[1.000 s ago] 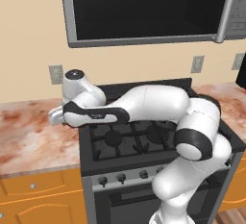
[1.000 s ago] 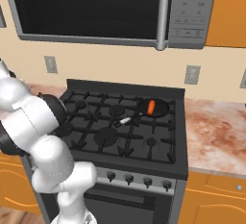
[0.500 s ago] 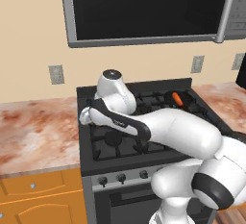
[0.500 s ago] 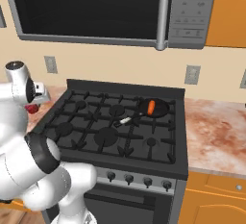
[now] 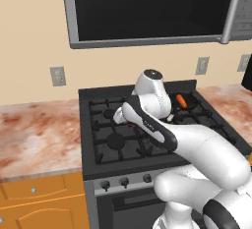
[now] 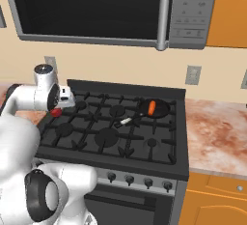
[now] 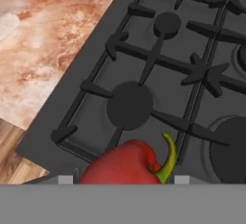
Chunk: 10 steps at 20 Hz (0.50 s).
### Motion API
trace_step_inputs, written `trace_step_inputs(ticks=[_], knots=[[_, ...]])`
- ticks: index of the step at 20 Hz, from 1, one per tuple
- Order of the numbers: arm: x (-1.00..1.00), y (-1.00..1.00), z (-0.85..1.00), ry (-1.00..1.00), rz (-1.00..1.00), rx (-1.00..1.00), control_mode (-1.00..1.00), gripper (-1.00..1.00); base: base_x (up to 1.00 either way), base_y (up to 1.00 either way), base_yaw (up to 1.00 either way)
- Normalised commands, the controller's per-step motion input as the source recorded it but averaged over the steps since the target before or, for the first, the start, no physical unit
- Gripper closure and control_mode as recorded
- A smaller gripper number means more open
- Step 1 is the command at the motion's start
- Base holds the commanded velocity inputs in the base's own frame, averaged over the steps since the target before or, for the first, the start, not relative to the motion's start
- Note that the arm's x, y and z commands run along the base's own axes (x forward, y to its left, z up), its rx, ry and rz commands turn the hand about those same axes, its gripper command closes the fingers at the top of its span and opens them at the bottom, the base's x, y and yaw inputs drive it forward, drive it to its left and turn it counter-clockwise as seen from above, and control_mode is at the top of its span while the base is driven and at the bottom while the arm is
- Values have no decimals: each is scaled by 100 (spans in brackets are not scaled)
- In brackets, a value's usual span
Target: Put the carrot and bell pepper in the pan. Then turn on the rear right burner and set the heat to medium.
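As seen from the left base view, the carrot [image 5: 181, 100] lies inside the pan [image 5: 189, 103] at the rear right of the stove [image 5: 93, 147]. The gripper is hidden behind the arm's wrist over the middle of the grates, and only a sliver of red shows beside it.

From the right base view, the carrot [image 6: 152, 107] is confirmed in the pan [image 6: 155, 108], whose pale handle points toward the stove centre. The gripper [image 6: 58, 107] is held above the left side of the stove [image 6: 116, 163], with the bell pepper [image 6: 56, 112] hanging just beneath it, well apart from the pan.

From the hand view, the bell pepper [image 7: 129, 165] is seen close at the bottom edge, clear of the grates below. The fingers are pinched on it, judging by how it hangs between them.

By this evidence, the first item is placed. Carrying the pepper across to the pan is left, as is the knob setting for the rear right burner [image 6: 119, 110].
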Motion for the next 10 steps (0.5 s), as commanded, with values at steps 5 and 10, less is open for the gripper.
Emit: trace_step_inputs(ticks=[5, 10], knots=[[1, -99, 0, 5, -11, 0, -100, 100, 0, 0, 0], [13, -90, 6, 6, -16, 0, -100, 100, 0, 0, 0]])
